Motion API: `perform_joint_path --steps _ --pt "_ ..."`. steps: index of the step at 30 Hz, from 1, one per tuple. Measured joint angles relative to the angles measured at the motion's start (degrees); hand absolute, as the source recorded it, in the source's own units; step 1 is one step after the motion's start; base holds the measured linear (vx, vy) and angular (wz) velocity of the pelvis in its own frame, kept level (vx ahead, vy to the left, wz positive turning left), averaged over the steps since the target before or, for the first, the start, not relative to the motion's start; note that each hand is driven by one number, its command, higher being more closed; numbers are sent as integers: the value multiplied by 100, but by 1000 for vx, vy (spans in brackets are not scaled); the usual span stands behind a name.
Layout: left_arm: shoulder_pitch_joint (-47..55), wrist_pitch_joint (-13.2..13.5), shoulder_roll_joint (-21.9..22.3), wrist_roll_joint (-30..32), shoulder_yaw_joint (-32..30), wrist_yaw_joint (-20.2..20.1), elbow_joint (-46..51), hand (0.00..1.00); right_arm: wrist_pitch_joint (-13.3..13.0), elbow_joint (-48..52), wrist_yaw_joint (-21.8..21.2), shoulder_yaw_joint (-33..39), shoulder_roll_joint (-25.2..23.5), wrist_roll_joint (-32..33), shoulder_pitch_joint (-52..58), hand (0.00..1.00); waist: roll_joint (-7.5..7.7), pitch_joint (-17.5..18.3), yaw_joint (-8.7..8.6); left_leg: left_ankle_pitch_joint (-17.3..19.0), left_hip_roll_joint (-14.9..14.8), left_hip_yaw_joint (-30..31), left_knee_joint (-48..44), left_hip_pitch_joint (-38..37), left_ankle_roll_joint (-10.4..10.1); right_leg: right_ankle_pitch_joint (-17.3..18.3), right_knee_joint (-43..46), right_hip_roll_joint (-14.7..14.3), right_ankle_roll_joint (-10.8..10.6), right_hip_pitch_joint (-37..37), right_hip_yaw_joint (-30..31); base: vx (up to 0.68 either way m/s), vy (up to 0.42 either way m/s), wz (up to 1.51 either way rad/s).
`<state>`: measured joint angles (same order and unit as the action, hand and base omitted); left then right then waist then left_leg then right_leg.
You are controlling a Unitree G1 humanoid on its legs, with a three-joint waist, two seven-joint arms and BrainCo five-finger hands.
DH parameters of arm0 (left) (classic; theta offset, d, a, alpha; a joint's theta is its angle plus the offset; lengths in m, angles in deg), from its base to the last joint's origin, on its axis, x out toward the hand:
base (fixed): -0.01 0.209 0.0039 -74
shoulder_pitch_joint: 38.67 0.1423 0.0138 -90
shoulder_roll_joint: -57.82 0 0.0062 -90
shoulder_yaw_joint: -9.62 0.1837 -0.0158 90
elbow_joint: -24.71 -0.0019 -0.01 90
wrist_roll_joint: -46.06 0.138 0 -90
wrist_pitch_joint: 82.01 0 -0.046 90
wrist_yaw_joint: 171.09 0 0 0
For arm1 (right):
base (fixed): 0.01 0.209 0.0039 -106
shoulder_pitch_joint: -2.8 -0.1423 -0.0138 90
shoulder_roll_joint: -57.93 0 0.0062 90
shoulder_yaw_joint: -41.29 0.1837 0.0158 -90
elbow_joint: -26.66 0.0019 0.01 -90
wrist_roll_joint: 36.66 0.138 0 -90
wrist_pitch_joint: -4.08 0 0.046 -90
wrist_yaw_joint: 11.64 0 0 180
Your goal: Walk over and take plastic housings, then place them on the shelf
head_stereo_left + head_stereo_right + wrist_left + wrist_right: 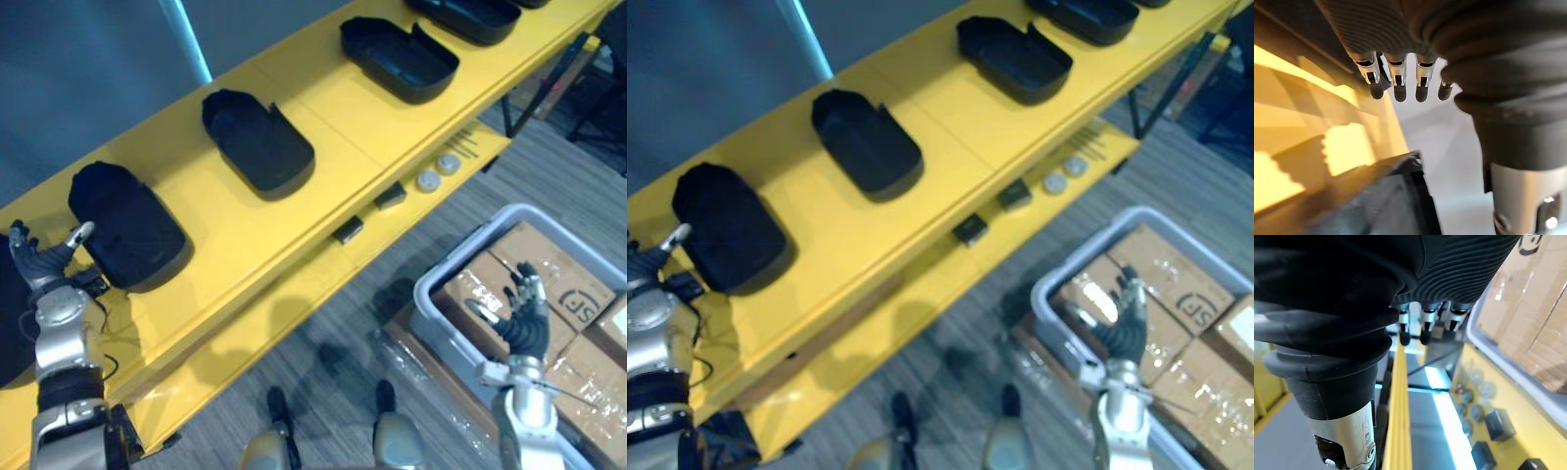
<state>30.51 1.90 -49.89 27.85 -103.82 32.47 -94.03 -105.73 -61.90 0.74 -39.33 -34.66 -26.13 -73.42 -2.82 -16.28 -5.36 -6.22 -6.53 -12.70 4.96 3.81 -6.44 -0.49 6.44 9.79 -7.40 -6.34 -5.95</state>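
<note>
– What do the arms look like?
– The silver-grey metal left arm (64, 357) has a dark band. The right arm (526, 421) is plain silver-grey.
– And the hands?
– The left hand (41, 259) and right hand (524, 318) have dark ribbed covers (1498, 49). Their silver fingers (1397, 73) are dark-tipped, and the silver wrist cuff (1342, 426) carries small screws.

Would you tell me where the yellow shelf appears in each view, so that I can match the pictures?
Left eye view: the yellow shelf runs diagonally, lower left to upper right.
Right eye view: the same diagonal.
Left wrist view: its surface, beyond the left hand.
Right wrist view: its lower tier, carrying the round discs.
Shared landmark: those discs, also on the lower tier in both eye views.
</note>
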Motion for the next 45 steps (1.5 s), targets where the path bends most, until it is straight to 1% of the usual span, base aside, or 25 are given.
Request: perform_joint_path --steps 3,5,6,12,16,19,23,26,28,30,31,33,38,41,45 --pt "-63 -67 -3 -4 -1 4 -206 0 0 0 0 0 19 87 3 0 -1 -1 -8 1 5 -28 0 -3 0 0 0 10 0 0 6 0 0 0" --pt "-75 -125 -18 -125 -2 12 -227 0 0 0 0 -1 23 100 2 0 -1 -1 -8 2 4 -32 0 -7 0 1 1 9 0 0 10 0 0 0" --pt "-94 -189 -40 -163 -2 30 -263 0 0 0 0 -1 28 101 2 0 -2 -1 -8 2 2 -35 -1 -11 0 1 2 6 0 0 13 0 0 0" --pt "-194 -323 -184 -201 -18 54 -563 0 -10 0 1 -11 113 114 1 0 -4 -2 -26 4 3 -55 0 -27 0 11 10 5 -7 0 34 0 0 0" --pt "-235 -433 -185 -217 -47 56 -751 0 -10 -1 2 -68 165 142 -3 0 -4 -5 -24 19 4 -53 0 -75 -6 99 120 12 -22 -2 44 0 0 0" --pt "-314 -431 -199 -244 -70 107 -830 0 -10 -2 0 -116 187 222 -17 0 -8 -9 -15 21 1 -55 0 -57 -8 140 206 13 -2 -65 51 0 0 0" --pt "-409 -430 -208 -436 -120 231 -898 0 -10 -3 -2 -116 197 223 -33 0 -7 -16 -17 11 2 -56 -1 -58 4 147 210 13 -5 -66 52 0 0 0" --pt "-452 -420 -222 -442 -152 271 -900 0 -15 -3 -2 -115 206 223 -65 0 -6 -104 -17 18 0 -56 -1 -72 -5 170 247 14 -7 -69 56 0 0 0" --pt "-474 -418 -246 -451 -306 298 -919 0 -15 -4 -8 -116 218 224 -75 0 5 -152 -15 29 0 -81 0 -63 -19 194 302 13 -8 -129 93 -8 4 -5" --pt "-474 -412 -338 -457 -305 314 -1013 0 -15 -8 -13 -117 241 224 -92 0 14 -158 -14 33 1 -123 -1 -57 -23 199 325 13 -9 -169 125 15 2 -9" --pt "-485 -412 -429 -586 -307 318 -1100 0 -15 -29 -15 -114 245 224 -113 0 21 -162 -26 19 0 -139 -2 -65 -4 199 327 12 -9 -171 134 23 1 -7" --pt "-500 -409 -437 -623 -308 334 -1107 0 -15 -40 -18 -114 253 225 -114 0 21 -162 -24 19 3 -139 -3 -64 -4 199 329 15 -8 -171 134 0 0 0" --pt "-577 -385 -448 -674 -340 544 -1201 0 -15 -85 -24 -122 253 225 -127 0 41 -174 -22 18 4 -136 -5 -70 -4 225 354 18 -14 -172 133 0 0 0" --pt "-597 -384 -467 -682 -343 557 -1263 0 -15 -113 -24 -122 253 226 -127 0 43 -175 -23 19 4 -132 -5 -74 -5 246 379 19 -23 -177 132 0 0 0" --pt "-611 -382 -537 -848 -481 559 -1326 0 -15 -151 -31 -122 253 229 -137 0 62 -187 -38 19 3 -132 -5 -78 -5 266 404 20 -25 -185 133 0 0 0"
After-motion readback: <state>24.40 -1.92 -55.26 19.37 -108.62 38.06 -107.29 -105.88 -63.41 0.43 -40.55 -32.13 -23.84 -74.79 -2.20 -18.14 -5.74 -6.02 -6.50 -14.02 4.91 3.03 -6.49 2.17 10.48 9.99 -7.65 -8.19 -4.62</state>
